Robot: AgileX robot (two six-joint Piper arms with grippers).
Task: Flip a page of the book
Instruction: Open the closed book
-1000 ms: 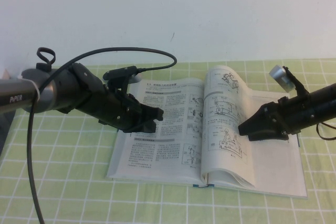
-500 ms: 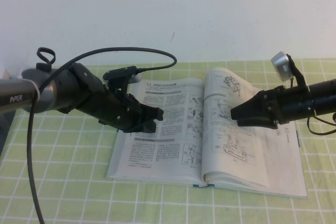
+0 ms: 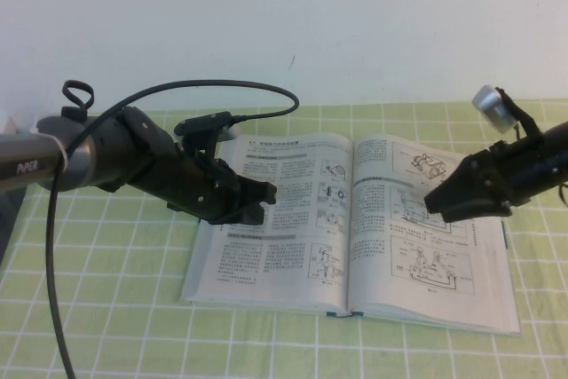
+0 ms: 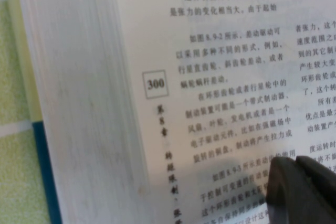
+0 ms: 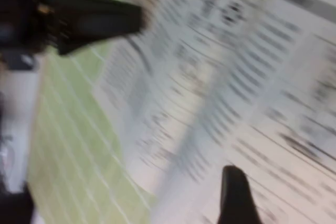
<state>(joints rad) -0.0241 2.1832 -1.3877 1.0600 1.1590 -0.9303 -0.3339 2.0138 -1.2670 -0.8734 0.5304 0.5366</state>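
Book (image 3: 346,228) lying open, flat on green checked cloth (image 3: 106,326). Left gripper (image 3: 257,200) over left page (image 3: 284,219), fingers shut, empty. Right gripper (image 3: 437,203) spread, empty, above right page.

Even, bright light; soft shadows under both arms on the book (image 3: 293,219). Right wrist view smears with motion blur; left wrist view is mildly soft.

The high view looks down from the robot's side. Both wrist views sit close above the book (image 3: 351,224), shared by all views.
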